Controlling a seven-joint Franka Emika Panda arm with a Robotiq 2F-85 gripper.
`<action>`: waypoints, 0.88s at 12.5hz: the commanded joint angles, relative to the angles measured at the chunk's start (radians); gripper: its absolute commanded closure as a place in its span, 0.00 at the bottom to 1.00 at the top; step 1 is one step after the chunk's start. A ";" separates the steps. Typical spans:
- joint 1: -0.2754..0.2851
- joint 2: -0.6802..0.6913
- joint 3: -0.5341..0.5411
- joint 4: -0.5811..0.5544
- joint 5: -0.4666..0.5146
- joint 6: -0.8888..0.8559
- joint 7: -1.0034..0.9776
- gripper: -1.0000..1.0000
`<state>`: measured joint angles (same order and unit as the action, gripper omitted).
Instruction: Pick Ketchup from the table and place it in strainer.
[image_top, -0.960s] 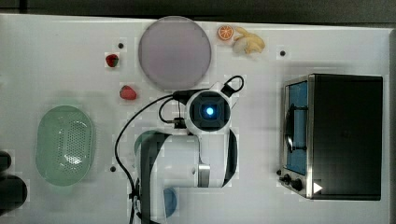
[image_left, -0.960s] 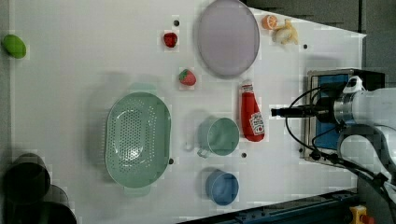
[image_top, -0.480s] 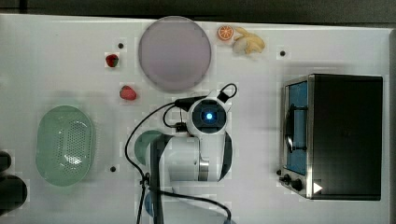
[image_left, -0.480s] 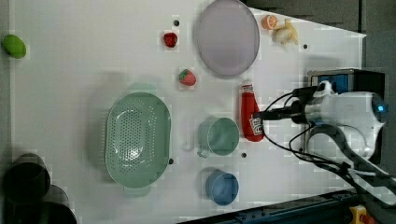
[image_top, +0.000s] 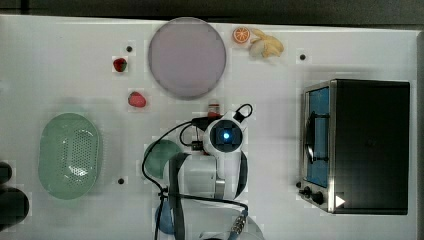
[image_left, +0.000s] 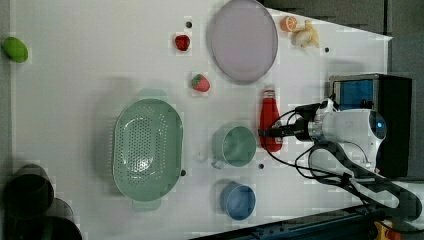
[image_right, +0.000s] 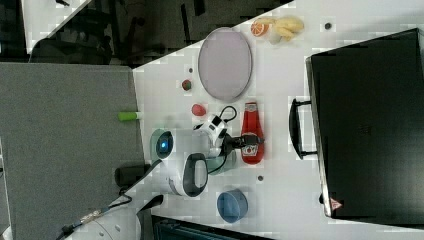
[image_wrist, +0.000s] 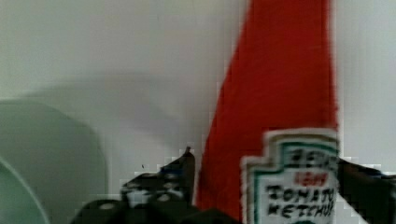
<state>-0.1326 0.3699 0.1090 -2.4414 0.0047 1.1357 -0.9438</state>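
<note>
White surface carries everything; strainer sits well apart, at about 9 o'clock from the Ketchup in the left view, with a green cup between them. Ketchup lies flat on the surface, and the gripper is down over its labelled body, fingers spread wide on either side, not yet clamped. Step looks like the grasp itself: next likely calls for closing on the bottle, lifting clear of the cup, then carrying toward the strainer.
</note>
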 joint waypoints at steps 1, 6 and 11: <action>0.004 -0.011 -0.001 0.016 0.004 0.035 -0.049 0.37; 0.003 -0.150 -0.006 0.011 0.005 -0.041 -0.045 0.37; 0.005 -0.425 0.007 0.036 0.007 -0.374 -0.017 0.37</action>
<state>-0.1364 0.0011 0.1144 -2.4355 0.0109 0.7886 -0.9434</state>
